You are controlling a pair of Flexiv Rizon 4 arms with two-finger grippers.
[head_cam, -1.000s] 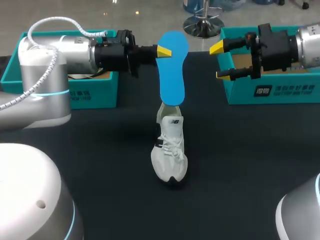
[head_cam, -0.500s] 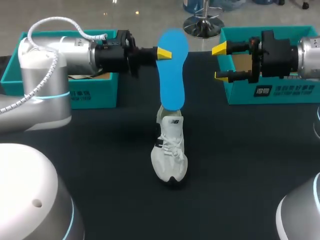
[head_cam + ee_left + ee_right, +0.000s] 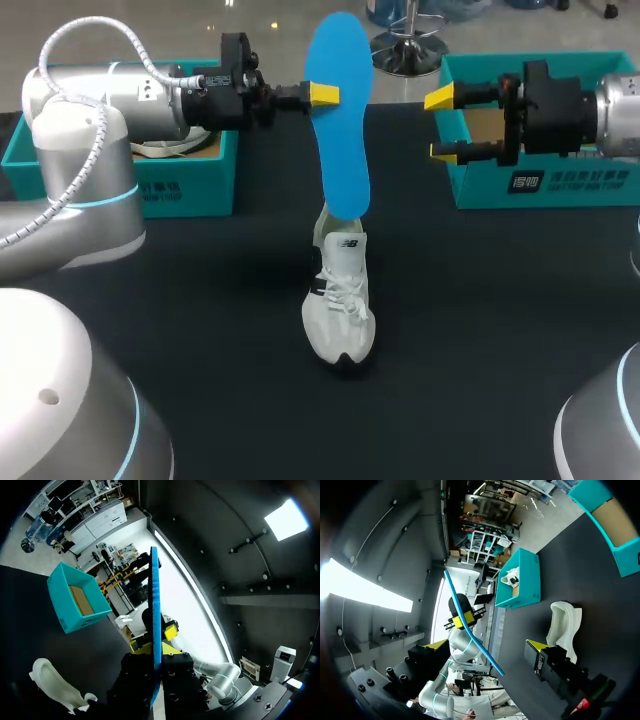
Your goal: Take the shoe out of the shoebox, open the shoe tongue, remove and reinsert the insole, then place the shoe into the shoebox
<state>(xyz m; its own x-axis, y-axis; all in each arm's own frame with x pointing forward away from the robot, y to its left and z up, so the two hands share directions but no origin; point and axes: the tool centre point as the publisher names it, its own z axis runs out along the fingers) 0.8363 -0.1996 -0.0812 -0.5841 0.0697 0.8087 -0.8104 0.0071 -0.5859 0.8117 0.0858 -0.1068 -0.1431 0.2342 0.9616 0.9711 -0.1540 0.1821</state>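
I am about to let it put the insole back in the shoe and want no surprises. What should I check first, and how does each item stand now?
1. Insole held firmly: ok. The left gripper is shut on it near its middle, and it is tilted well over.
2. Shoe standing on its sole on the table: ok.
3. Insole's lower end over the shoe's opening: cannot tell. The head view overlaps them; the right wrist view shows a gap.
4. Tongue pulled open: cannot tell.
5. Right gripper free to steady the shoe: ok. It is open, empty, beside the shoebox.
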